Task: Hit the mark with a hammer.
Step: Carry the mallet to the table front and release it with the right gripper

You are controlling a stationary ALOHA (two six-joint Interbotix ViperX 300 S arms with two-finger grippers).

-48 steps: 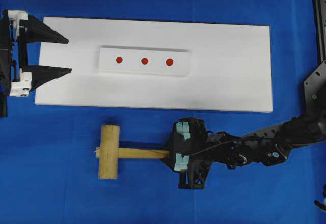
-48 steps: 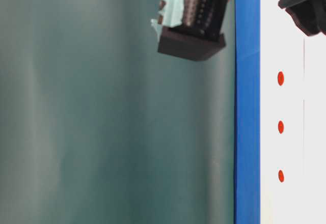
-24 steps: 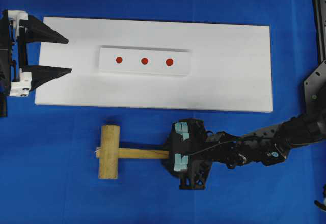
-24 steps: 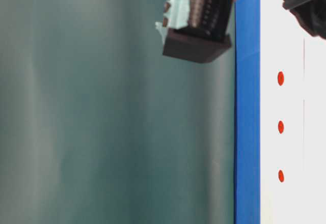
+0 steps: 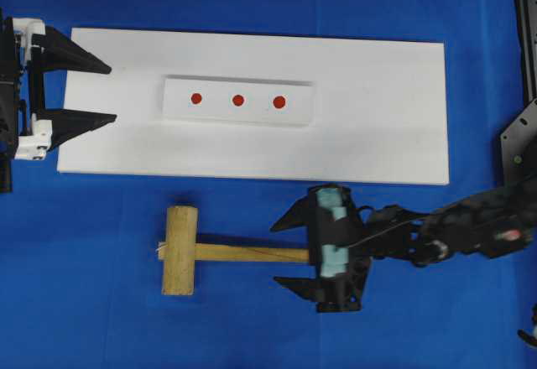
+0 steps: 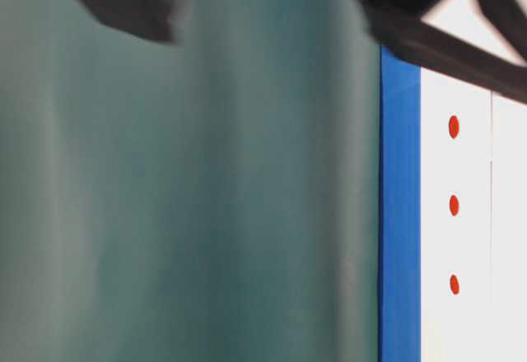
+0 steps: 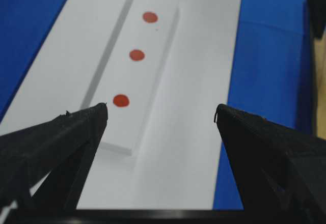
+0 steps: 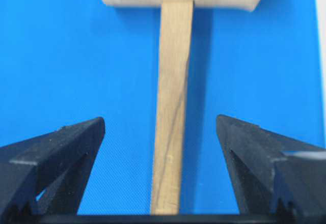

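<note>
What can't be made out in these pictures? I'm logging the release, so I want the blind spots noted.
- Handle end of the hammer: overhead, the right tool covers it; the right wrist view cuts it at the bottom edge.
- Hammer in the table-level view: absent; a blurred green surface fills the left.
- Which dot is the mark: size differences are too small in the table-level view.
- Left tool: its arm is cut by the overhead left edge.

left pincer [image 5: 109,92] spread, right pincer [image 5: 281,252] spread
</note>
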